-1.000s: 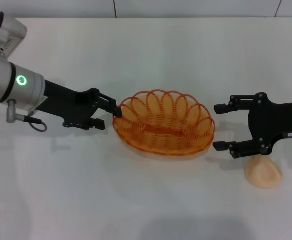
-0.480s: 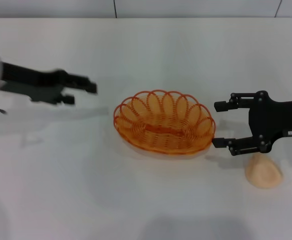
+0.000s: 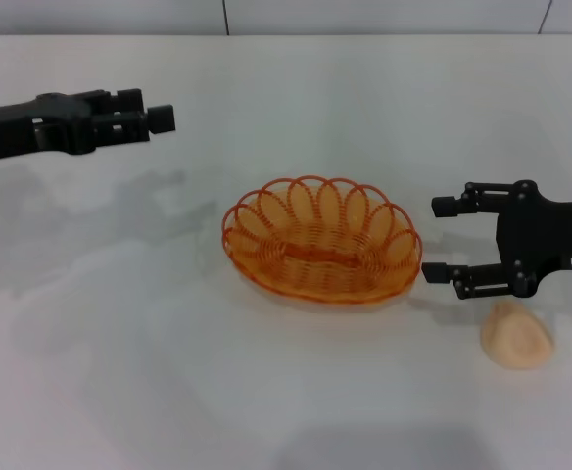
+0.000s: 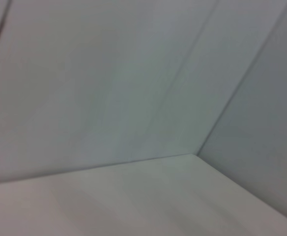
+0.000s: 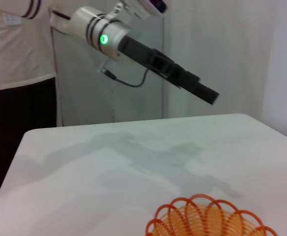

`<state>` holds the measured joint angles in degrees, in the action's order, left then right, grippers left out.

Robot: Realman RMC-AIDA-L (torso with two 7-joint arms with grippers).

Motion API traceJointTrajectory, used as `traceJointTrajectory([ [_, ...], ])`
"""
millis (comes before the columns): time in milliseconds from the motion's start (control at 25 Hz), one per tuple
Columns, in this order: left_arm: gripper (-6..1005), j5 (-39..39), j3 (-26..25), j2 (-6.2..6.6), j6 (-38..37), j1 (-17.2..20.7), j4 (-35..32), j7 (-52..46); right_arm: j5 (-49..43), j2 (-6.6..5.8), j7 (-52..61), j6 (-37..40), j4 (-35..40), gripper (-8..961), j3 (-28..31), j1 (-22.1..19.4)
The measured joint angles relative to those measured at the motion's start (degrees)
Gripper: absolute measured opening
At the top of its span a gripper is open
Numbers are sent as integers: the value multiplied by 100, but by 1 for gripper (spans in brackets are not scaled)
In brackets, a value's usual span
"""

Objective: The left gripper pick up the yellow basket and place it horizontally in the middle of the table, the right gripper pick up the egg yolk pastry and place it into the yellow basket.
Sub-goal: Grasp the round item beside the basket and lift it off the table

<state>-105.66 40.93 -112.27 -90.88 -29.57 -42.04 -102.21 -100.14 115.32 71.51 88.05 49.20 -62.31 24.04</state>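
Oval orange-yellow wire basket (image 3: 322,242) sits mid white table (image 3: 168,372). Black left gripper (image 3: 159,117) raised away, fingers apart, empty. Black labelled right gripper (image 3: 439,238) spread apart beside basket, above peach-beige egg yolk pastry (image 3: 516,336).

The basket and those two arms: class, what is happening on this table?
The yellow basket sits empty in the middle of the table. The left gripper is off to its left, raised and holding nothing. The right gripper is open beside the basket's right rim, with the egg yolk pastry lying on the table nearby, not yet picked up.
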Motion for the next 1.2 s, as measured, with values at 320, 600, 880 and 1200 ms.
traceJointTrajectory([
  [320,826,-676,55,10,-768,-38,-46,1767,226,9,-43,-94,-6,766,-1,-252],
  [600,832,-1774,67,161,-1362,-107,-467,2386,62,-35,147,60,153,765,-1,-319],
  [880,830,-2230,17,183,-1354,-52,-553,2770,-1221,-42,1896,284,1342,746,-43,-255],
  [1200,828,-2164,-18,-13,-1170,257,-502,3260,-2190,-37,2953,615,1732,722,-96,42],
])
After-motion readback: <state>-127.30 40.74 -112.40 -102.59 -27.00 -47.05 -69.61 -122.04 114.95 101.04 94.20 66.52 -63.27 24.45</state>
